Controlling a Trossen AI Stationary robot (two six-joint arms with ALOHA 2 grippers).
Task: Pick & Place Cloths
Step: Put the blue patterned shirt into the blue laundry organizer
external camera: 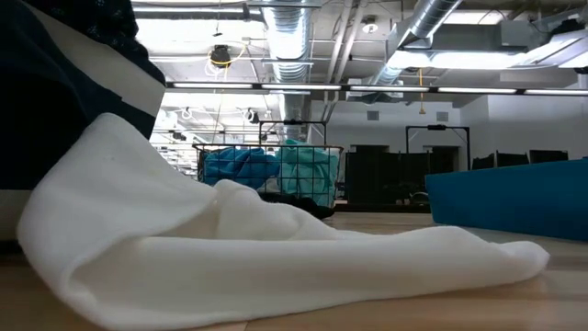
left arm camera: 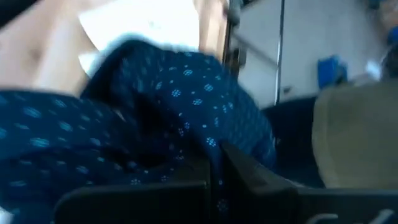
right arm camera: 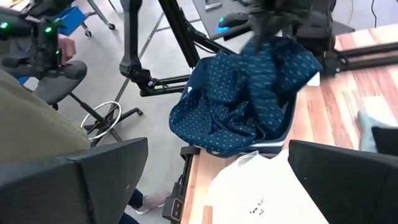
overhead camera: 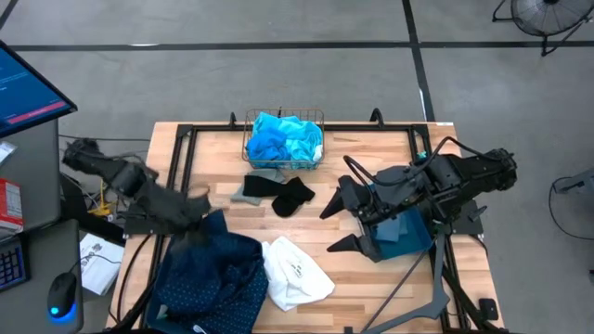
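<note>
A navy cloth with small dots [overhead camera: 218,278] lies heaped at the table's near left corner, and my left gripper [overhead camera: 198,215] is shut on its upper part. The same cloth [right arm camera: 249,99] hangs below that gripper in the right wrist view. A white cloth [overhead camera: 295,274] lies flat beside it, filling the low view's front [external camera: 230,248]. A black cloth [overhead camera: 293,196] and a grey cloth [overhead camera: 255,186] rest mid-table. Bright blue and turquoise cloths [overhead camera: 283,139] fill the wire basket [overhead camera: 320,119]. My right gripper [overhead camera: 327,232] hangs open at the right, touching nothing. My left gripper pinches a bunched part of the navy dotted cloth [left arm camera: 214,146] between its two fingers [left arm camera: 249,177], at the heap's far left edge. It comes slanting down from the table's left. That part is raised; the rest hangs slack [right arm camera: 230,137] and still lies on the heap.
A dark teal bin [overhead camera: 404,232] sits under my right arm at the table's right side. Black frame rails [overhead camera: 186,148] run along the table's left and far edges. A desk with a monitor [overhead camera: 28,93] stands past the left edge. Bare wood [overhead camera: 343,288] shows at the near middle.
</note>
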